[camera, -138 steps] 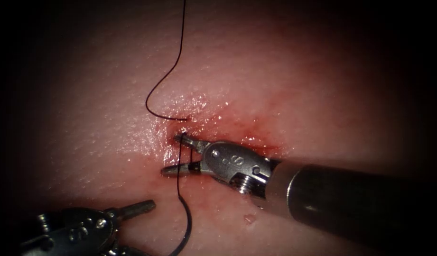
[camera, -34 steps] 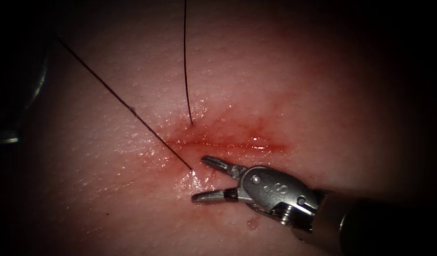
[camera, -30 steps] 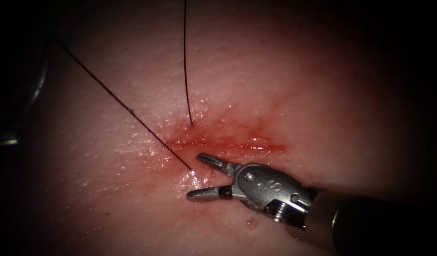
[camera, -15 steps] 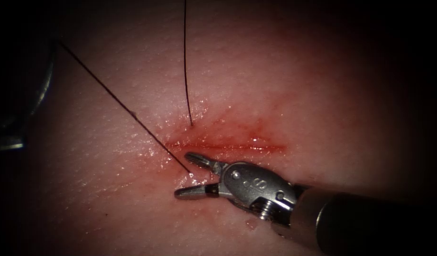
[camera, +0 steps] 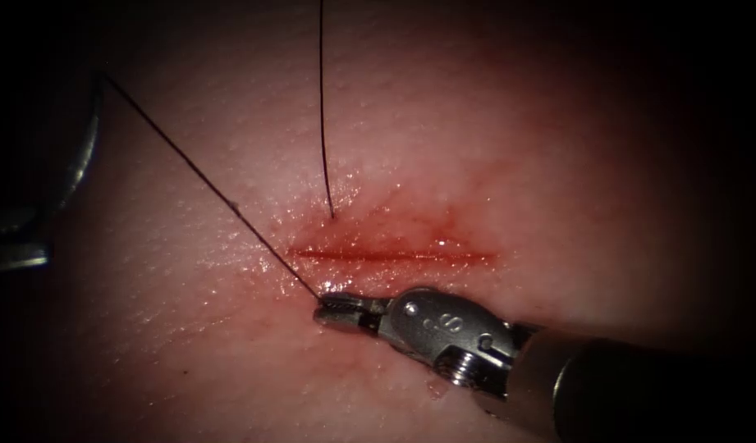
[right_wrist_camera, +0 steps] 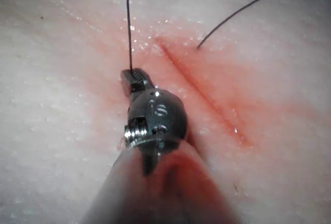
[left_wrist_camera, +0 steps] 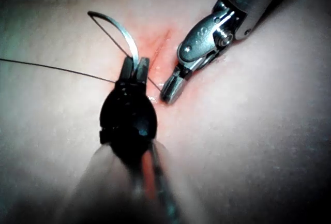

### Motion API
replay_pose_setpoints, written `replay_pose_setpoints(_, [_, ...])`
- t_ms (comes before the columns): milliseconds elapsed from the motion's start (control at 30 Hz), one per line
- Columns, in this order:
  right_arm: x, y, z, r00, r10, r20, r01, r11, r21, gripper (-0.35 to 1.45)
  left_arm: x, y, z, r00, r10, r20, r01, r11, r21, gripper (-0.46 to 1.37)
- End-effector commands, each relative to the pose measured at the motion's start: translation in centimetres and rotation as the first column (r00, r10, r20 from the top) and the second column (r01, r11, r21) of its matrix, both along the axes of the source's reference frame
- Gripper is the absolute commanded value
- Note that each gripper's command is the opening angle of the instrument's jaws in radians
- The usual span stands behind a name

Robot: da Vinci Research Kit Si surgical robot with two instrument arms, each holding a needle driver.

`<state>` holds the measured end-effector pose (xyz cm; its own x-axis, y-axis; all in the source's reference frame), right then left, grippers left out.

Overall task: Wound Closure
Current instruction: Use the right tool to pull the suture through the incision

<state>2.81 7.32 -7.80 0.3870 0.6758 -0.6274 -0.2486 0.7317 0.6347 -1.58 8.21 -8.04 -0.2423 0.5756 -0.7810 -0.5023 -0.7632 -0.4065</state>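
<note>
Clamping the thread [camera: 230, 205] just below the cut [camera: 394, 255], the right hand [camera: 332, 310] has been closed, the needle [left_wrist_camera: 116, 30] is held clear of the tissue [camera: 492, 148] near one end by the left hand [left_wrist_camera: 135, 69], and steady tension is judged needed.

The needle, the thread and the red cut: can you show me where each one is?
needle [left_wrist_camera: 120, 31]: left wrist view, on the middle of its curve, above the jaws holding it.
thread [camera: 205, 180]: endoscope view, midway along the taut slanted strand.
cut [camera: 394, 255]: endoscope view, on the middle of the red line.
</note>
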Motion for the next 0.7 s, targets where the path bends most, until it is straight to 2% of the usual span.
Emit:
replay_pose_setpoints(33, [0.00,-0.02,-0.05,1.000,0.002,0.000,-0.002,1.000,0.005,-0.35,0.00,-0.01,0.00,1.000,0.007,0.006,-0.007,1.000,0.000,-0.35])
replay_pose_setpoints(133, [0.02,-0.10,-0.21,1.000,-0.007,-0.006,0.007,1.000,0.013,-0.35,-0.03,-0.02,0.01,1.000,0.011,0.015,-0.011,1.000,-0.002,-0.35])
replay_pose_setpoints(367, [0.05,-0.30,-0.65,0.998,0.049,-0.026,-0.047,0.995,0.084,-0.35,-0.05,-0.05,-0.01,1.000,0.019,0.020,-0.019,1.000,-0.007,-0.35])
replay_pose_setpoints(700, [-0.02,-0.45,-0.92,0.996,0.070,-0.049,-0.066,0.995,0.076,-0.35,-0.05,-0.05,-0.01,0.999,0.020,0.026,-0.020,1.000,-0.008,-0.35])
